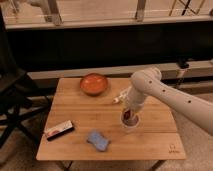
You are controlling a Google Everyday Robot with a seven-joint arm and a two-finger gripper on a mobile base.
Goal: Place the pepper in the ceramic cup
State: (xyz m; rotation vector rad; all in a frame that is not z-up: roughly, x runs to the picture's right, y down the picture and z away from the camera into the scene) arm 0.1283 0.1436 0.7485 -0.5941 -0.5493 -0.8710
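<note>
The pepper (pixel 130 117) shows as a small dark red patch at the mouth of the cup (pixel 130 123), right under the gripper (pixel 129 113). Whether it rests inside the cup or is held just above the rim cannot be told. The cup is pale and round, and stands on the right half of the wooden table (pixel 110 140), a little toward the front edge.

The gripper hangs directly over the cup, pointing down, at the end of the white arm (pixel 170 97) that reaches in from the right side of the view. Its state, released or clenched, cannot be told, since the wrist hides it.

An orange bowl (pixel 94 83) sits near the back edge of the table, well apart from the cup. A small white item (pixel 119 97) lies between the bowl and the arm. A blue sponge (pixel 98 140) lies near the front edge, left of the cup. A flat dark packet with a red and white end (pixel 59 130) lies on the left side. A dark chair (pixel 15 100) stands just beside the table's left end.
</note>
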